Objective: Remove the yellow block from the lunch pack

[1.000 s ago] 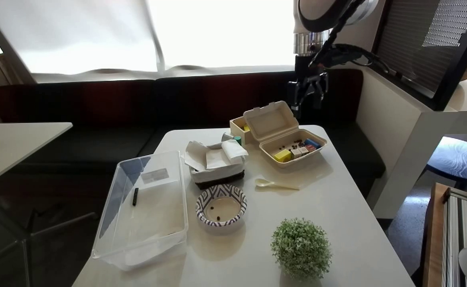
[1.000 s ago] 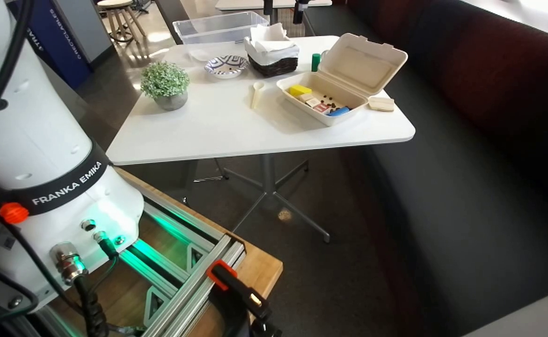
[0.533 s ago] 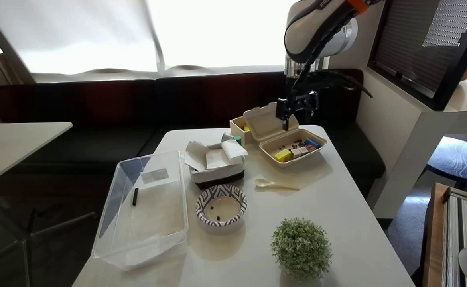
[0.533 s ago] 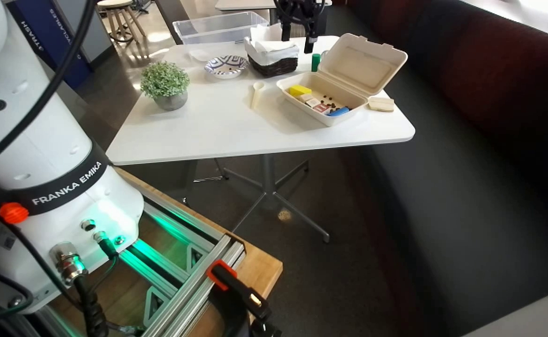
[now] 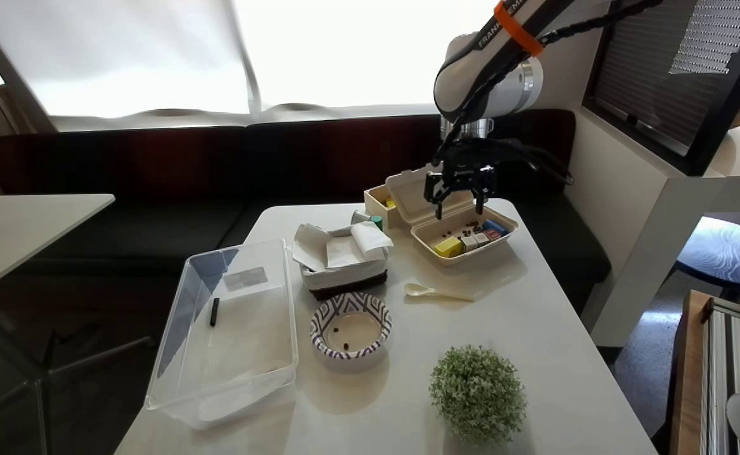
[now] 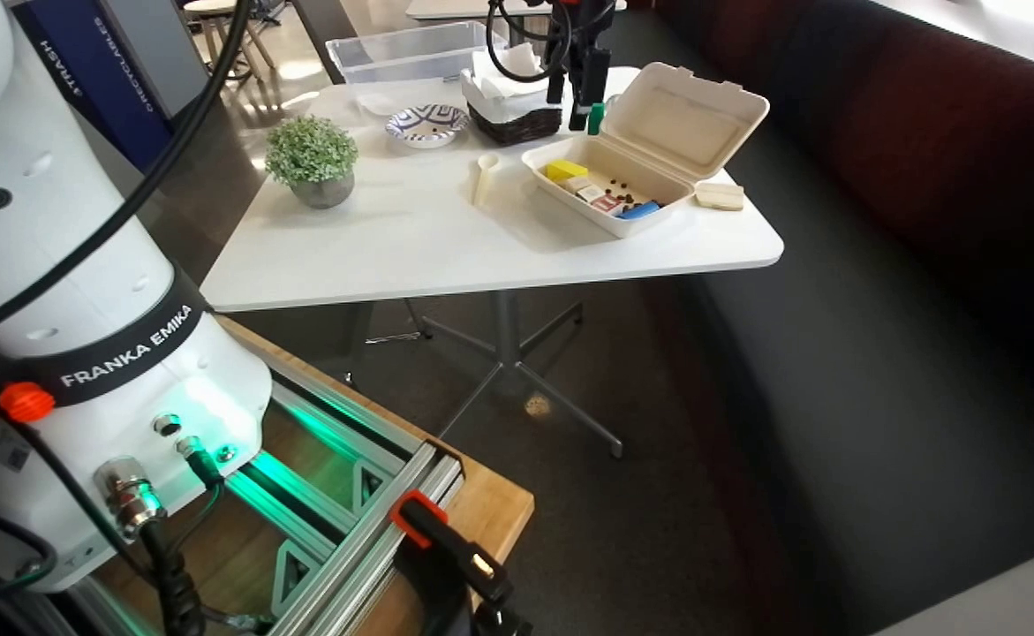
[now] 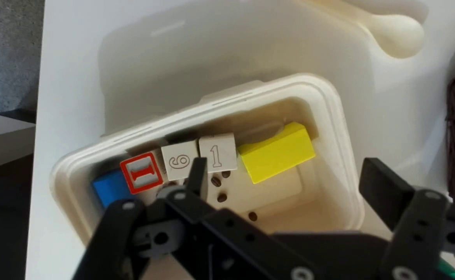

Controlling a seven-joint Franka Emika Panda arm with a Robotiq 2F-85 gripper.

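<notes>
The yellow block (image 7: 278, 153) lay in the lunch box (image 7: 330, 171), near one end wall. It was probably light, stiff and smooth, best held across its narrow width, since a white block (image 7: 218, 152) crowded one end. The end effector (image 5: 459, 212) hung above the lunch box, jaws wide apart, nothing between them. Beans (image 7: 222, 197), a red-framed block (image 7: 142, 174) and a partly hidden blue piece (image 7: 112, 187), perhaps another block, shared the lunch box; nearby, a basket (image 6: 521, 130) held paper (image 5: 344, 251).

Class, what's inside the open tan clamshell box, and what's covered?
The lunch pack holds a yellow block, two number blocks, a red-framed block, a blue piece and dark beans. What lies beneath them is covered; in the wrist view the gripper hides more inside.
</notes>
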